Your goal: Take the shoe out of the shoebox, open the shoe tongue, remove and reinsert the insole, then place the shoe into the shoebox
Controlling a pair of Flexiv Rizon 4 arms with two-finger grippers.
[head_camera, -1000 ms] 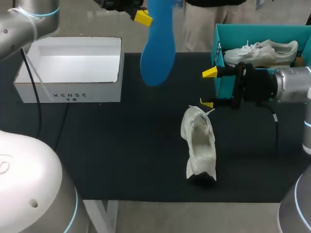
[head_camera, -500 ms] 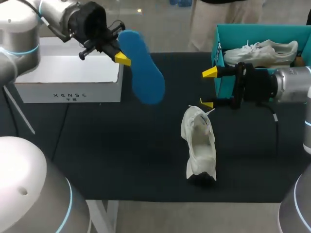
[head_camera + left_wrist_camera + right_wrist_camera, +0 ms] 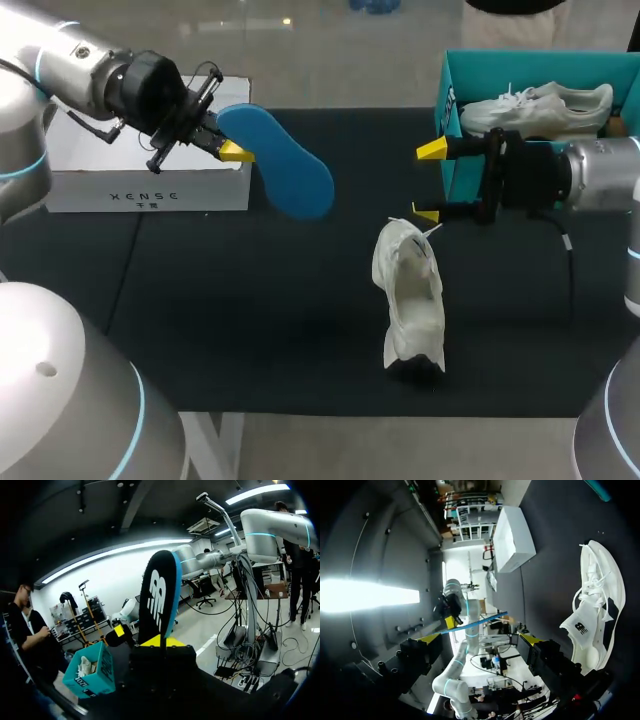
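Now your left pincer [image 3: 232, 150] grips the blue insole [image 3: 282, 175], slanting toward the shoe [image 3: 410, 295]; your open right pincer [image 3: 428, 182] sits nearer.

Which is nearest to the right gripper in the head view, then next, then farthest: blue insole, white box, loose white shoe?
1. Loose white shoe, just beside the right gripper.
2. Blue insole, mid-table, held by left gripper.
3. White box, far left.
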